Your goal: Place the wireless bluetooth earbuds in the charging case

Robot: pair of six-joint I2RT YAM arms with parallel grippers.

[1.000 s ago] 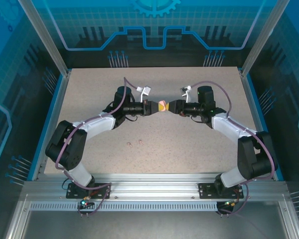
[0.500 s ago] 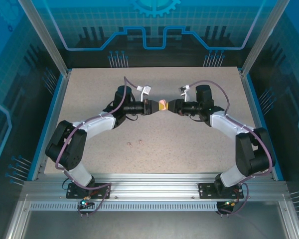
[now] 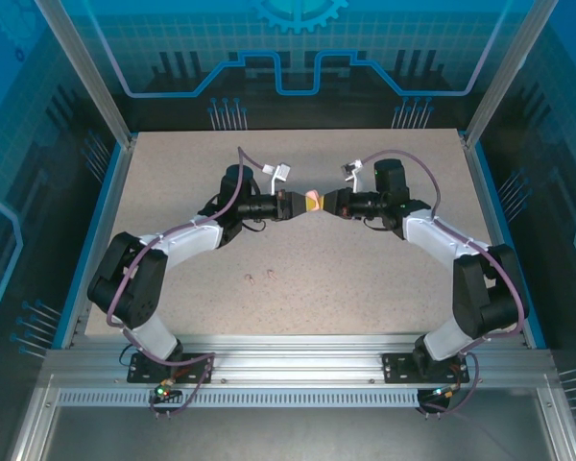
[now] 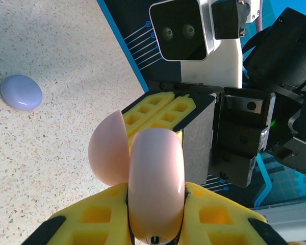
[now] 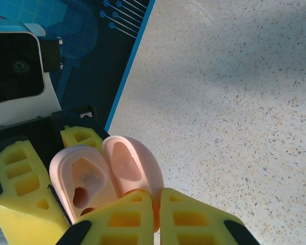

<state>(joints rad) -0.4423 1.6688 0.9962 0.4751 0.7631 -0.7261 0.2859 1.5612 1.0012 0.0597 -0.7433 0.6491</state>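
The speckled table is carrying both arms, which are reaching in from the near edge and meeting nose to nose above its middle. The left arm is curving in from the left and the right arm from the right.

The left gripper is clenching one half of the pink charging case, its yellow fingers pressing on either side of that rounded shell. The right gripper is pinching the other half, and its yellow fingers are closing together on the shell's edge, a sliver of pink showing between them.

The case is hanging above the table between the two grippers and standing open like a clam. In the right wrist view, the base in the left gripper is showing moulded wells with a dark reddish patch low inside. The lid in the right gripper is showing one shallow oval hollow.

A pale lavender round case is lying shut on the table, well apart from the grippers.

Two tiny pale pink earbuds are lying on the table between the arms and nearer the bases, well apart from the pink case and too small for their shape to be made out.
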